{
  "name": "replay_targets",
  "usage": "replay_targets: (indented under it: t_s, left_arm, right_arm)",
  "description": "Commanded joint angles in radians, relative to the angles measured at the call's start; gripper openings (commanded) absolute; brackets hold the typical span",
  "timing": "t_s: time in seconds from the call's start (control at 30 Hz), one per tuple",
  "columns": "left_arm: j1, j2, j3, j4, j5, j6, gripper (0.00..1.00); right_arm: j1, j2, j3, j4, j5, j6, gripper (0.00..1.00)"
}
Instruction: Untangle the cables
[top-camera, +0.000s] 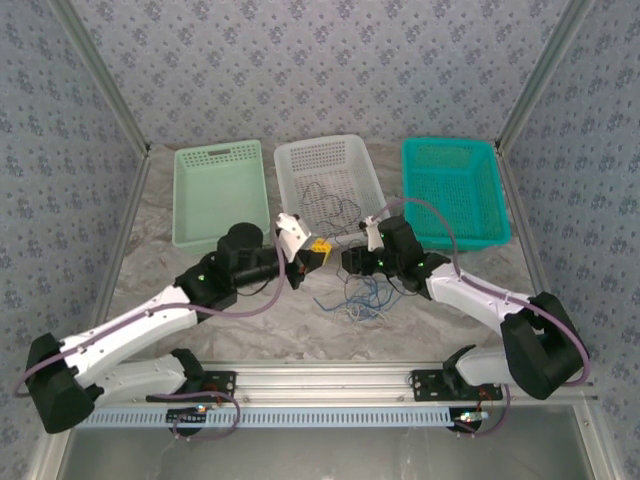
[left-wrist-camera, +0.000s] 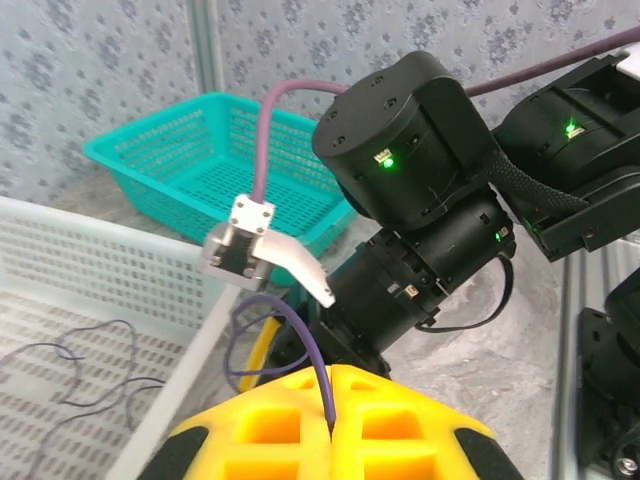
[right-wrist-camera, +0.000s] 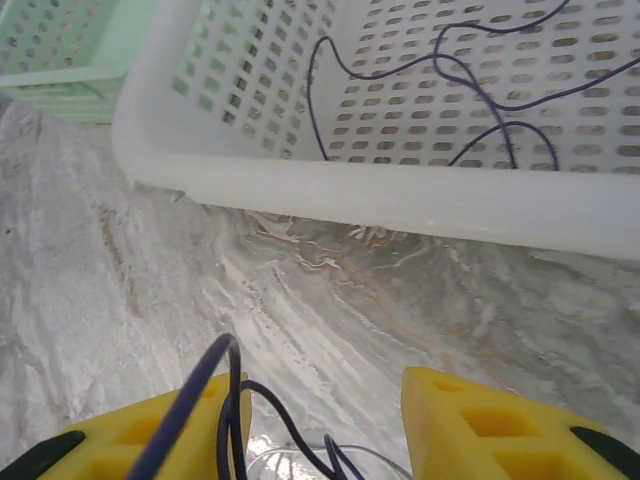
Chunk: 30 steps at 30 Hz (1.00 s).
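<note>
My left fingers (left-wrist-camera: 333, 418), yellow plastic, are pressed together on one thin purple-blue wire (left-wrist-camera: 305, 345), just in front of the white perforated plastic basket (top-camera: 322, 143). The loose tangle of thin blue, dark and pale cables (top-camera: 362, 295) lies on the marbled grey surface (top-camera: 250, 330) in front of that basket, between my two arms. More dark wire (right-wrist-camera: 470, 90) curls inside the basket. My right fingers (right-wrist-camera: 322, 390) stand partly apart near the basket's front wall, clamping nothing, with a dark blue strand (right-wrist-camera: 232, 400) draped against one of them.

Arms angle inward. Left gripper (left-wrist-camera: 332, 428) is clamped on a cable (left-wrist-camera: 305, 345); right gripper (right-wrist-camera: 325, 425) has jaws apart, seemingly part-closed.
</note>
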<state>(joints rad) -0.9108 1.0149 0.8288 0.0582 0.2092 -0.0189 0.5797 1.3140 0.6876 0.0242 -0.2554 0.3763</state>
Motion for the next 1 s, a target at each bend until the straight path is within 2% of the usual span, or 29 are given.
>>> replay_targets:
  t_s: [0.0, 0.1, 0.27, 0.37, 0.6, 0.83, 0.97]
  left_arm:
    - [0.002, -0.086, 0.010, -0.036, -0.082, 0.062, 0.03]
    - [0.011, -0.134, 0.027, -0.059, -0.112, 0.087, 0.04]
    - [0.025, -0.159, 0.065, -0.110, -0.133, 0.110, 0.04]
    - [0.032, -0.160, 0.084, -0.129, -0.142, 0.122, 0.04]
    - [0.044, -0.162, 0.113, -0.162, -0.165, 0.154, 0.05]
    - [0.075, -0.184, 0.184, -0.240, -0.177, 0.197, 0.05]
    - [0.078, -0.193, 0.196, -0.218, -0.174, 0.204, 0.06]
  right_arm:
    - [-0.010, -0.001, 0.011, -0.065, 0.048, 0.003, 0.41]
    - [-0.017, -0.004, -0.030, -0.029, 0.021, 0.029, 0.35]
    - [-0.019, -0.008, -0.088, -0.015, 0.015, 0.056, 0.32]
    - [-0.019, -0.018, -0.113, -0.021, 0.032, 0.069, 0.26]
    - [-0.032, -0.035, -0.137, -0.050, 0.091, 0.070, 0.19]
    - [-0.067, -0.047, -0.161, -0.043, 0.080, 0.082, 0.28]
    - [-0.071, -0.045, -0.172, -0.042, 0.085, 0.088, 0.31]
